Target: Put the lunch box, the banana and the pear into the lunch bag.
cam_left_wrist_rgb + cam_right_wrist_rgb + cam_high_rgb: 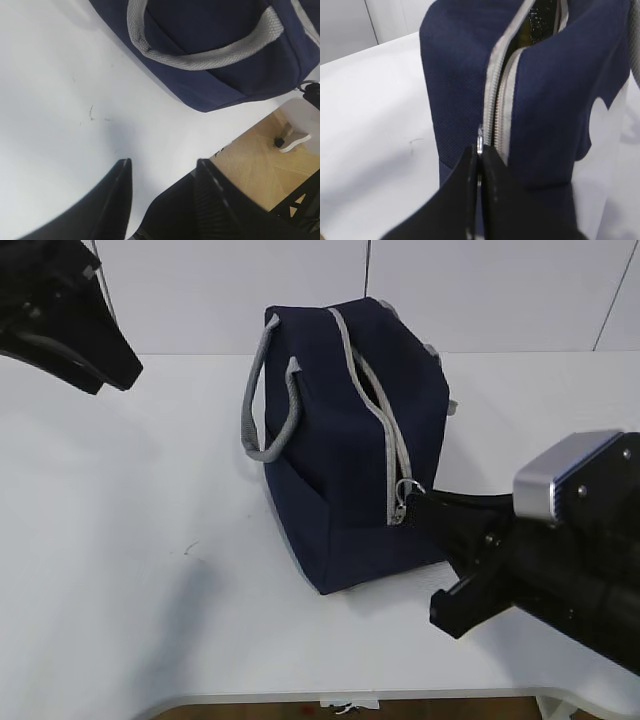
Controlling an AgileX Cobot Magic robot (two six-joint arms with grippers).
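The navy lunch bag (340,440) stands in the middle of the white table, grey handles (262,400) hanging on its left side. Its grey zipper (375,400) runs over the top and down the near end, with the slit partly open and silver lining (542,17) showing. My right gripper (479,152) is shut on the metal ring pull (404,490) at the lower end of the zipper. My left gripper (162,167) is open and empty, raised at the far left, above bare table beside the bag (210,45). The lunch box, banana and pear are out of view.
The white table (130,570) spreads left of the bag, with a small dark scuff (190,548). Its front edge (235,142) lies close below the bag; wooden floor (265,170) shows beyond. A white wall stands behind.
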